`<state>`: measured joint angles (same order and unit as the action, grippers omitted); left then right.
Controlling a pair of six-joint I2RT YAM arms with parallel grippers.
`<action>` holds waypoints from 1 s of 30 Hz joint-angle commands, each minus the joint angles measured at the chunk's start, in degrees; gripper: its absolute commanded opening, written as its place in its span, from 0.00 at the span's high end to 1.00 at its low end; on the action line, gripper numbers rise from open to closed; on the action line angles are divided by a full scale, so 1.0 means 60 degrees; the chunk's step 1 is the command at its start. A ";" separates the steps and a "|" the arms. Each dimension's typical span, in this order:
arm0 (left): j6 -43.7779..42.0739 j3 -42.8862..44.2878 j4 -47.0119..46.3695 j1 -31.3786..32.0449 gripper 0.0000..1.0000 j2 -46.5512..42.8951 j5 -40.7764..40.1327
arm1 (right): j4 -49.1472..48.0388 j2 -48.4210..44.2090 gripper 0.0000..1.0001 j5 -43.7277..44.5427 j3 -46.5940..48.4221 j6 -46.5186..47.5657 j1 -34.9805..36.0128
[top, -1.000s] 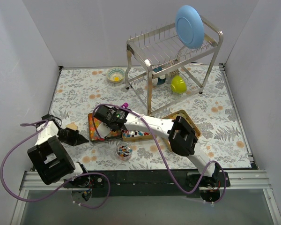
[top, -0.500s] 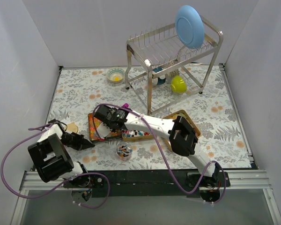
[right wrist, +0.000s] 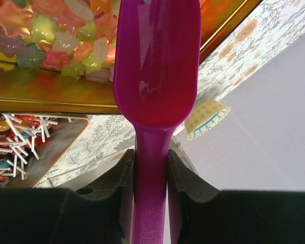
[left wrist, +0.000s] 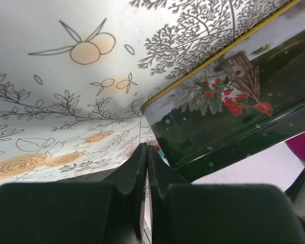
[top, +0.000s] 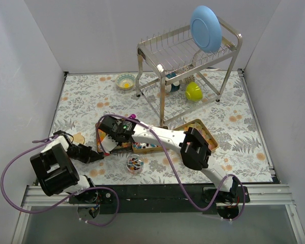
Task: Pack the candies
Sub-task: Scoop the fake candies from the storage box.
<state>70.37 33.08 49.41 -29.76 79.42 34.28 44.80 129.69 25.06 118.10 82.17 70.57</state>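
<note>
Set against a second ago, the counter (top: 81,101), with its flowered cloth and white walls on three sides, is unchanged. So is the dish rack (top: 183,51) far beyond the right claw, with the blue plate (top: 206,28) propped on it.

The arms have moved. The right claw (top: 114,134) has slid leftward and now hangs over the gold tray (top: 98,133). The left claw (top: 95,156) has come in to that tray's near left corner.

From its wrist we see the left claw (left wrist: 146,157) with fingers pressed together, and we make out nothing held. The tray's dark printed wall rises just right of its tip, and open cloth lies ahead and to its left.

The right claw (right wrist: 150,162) is clamped on the handle of a purple scoop (right wrist: 157,66). The scoop's bowl reaches over the gummy candies (right wrist: 56,46) in the tray, close to the gold rim. Lollipops fill a second tray just beside that claw.

A small cup (top: 134,163) of candies stands on the cloth to the right of both claws' tips, nearer than both.
</note>
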 commanded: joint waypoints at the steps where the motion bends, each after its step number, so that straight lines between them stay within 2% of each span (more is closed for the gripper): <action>1: 0.0035 -0.0050 -0.0236 0.0052 1.00 0.0020 0.0321 | 0.1499 0.0768 0.99 -0.1202 0.0076 0.1085 0.0177; 12: -0.0009 -0.0005 -0.0427 0.0038 1.00 0.0181 0.0468 | 0.1514 0.1368 0.99 -0.1642 0.0325 0.0998 0.0324; 20: -0.0024 0.0009 -0.0515 0.0038 1.00 0.0153 0.0585 | 0.1440 0.1852 0.99 -0.2418 0.1131 0.0777 0.0455; 30: -0.0068 0.0155 -0.0573 0.0052 1.00 0.0094 0.0702 | 0.1673 0.1794 0.99 -0.3384 0.0897 0.0310 0.0427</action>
<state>70.00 32.99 48.82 -29.65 81.03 35.14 45.12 137.64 18.59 124.68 81.10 70.98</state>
